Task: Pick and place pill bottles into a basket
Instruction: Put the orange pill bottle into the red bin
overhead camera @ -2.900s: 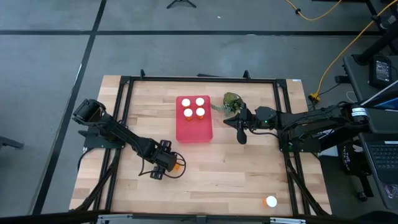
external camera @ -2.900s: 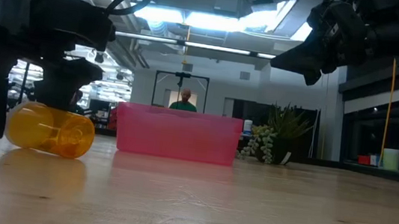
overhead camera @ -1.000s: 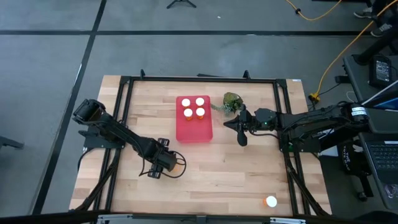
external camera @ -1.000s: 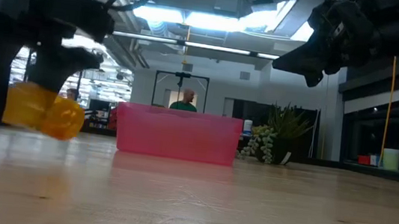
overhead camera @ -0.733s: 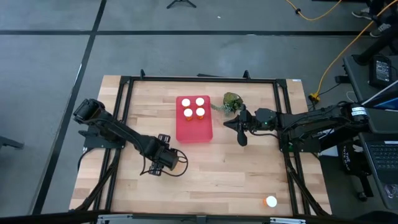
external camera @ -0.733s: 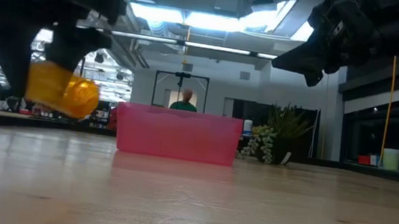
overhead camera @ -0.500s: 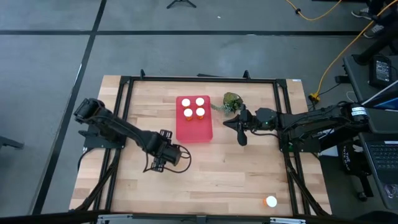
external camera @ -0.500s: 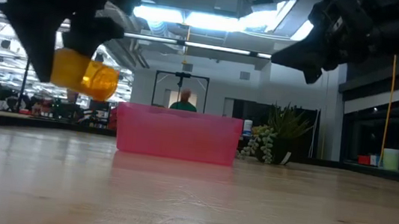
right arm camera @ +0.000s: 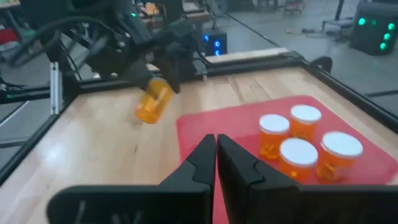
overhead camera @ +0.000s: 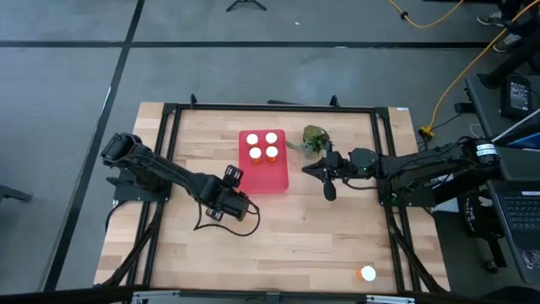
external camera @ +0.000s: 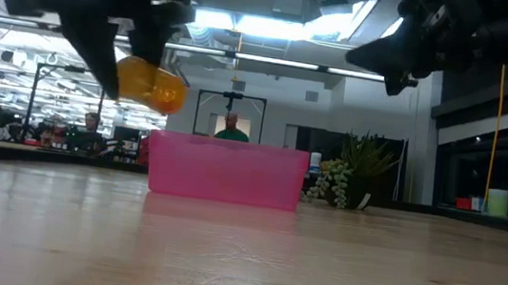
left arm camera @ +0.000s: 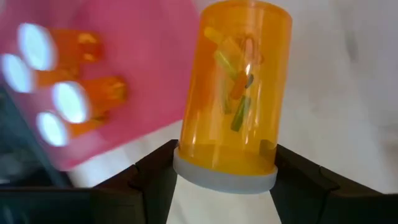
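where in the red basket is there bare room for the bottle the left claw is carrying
The basket's near half, toward the left claw and its held bottle, is bare. The far half is crowded: four capped bottles stand in a tight square, next to the plant.

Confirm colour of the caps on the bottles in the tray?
White caps on orange bottles, in the red tray; clearest in the high view.

Grey floor (overhead camera: pixel 67 76) surrounds the wooden table (overhead camera: pixel 321 228); bright ceiling lights (external camera: pixel 277 25) overhead.
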### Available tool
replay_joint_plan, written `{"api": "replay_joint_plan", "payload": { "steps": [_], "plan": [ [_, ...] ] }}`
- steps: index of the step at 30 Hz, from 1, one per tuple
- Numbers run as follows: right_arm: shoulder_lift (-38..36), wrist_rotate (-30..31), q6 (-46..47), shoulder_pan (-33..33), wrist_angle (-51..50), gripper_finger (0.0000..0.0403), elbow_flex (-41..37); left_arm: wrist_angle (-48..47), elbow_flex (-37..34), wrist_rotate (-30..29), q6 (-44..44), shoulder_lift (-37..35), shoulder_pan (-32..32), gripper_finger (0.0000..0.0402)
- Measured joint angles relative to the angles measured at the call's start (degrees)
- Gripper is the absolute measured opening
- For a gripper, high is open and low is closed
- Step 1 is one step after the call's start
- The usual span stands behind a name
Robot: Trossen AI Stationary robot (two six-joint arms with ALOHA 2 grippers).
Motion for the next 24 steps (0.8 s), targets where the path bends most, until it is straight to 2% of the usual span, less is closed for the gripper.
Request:
{"api": "replay_joint_plan", "payload": {
  "steps": [11,15,21,24],
  "plan": [
    [0.0,0.02,0.35,1.73,3.69,0.002,0.0,4.03,0.0,-15.37,15.01,0.0,-0.04,0.0214],
    [0.0,0.02,0.15,1.73,5.77,0.002,0.0,8.35,0.0,-21.02,23.32,0.0,-0.64,0.0215],
    [0.0,0.02,0.5,1.71,7.5,0.002,0.0,15.48,0.0,-34.59,37.49,0.0,-2.14,0.0215],
    [0.0,0.0,0.53,1.71,7.69,0.002,0.0,19.66,0.0,-38.2,45.24,0.0,-2.67,0.0215]
  ]
}}
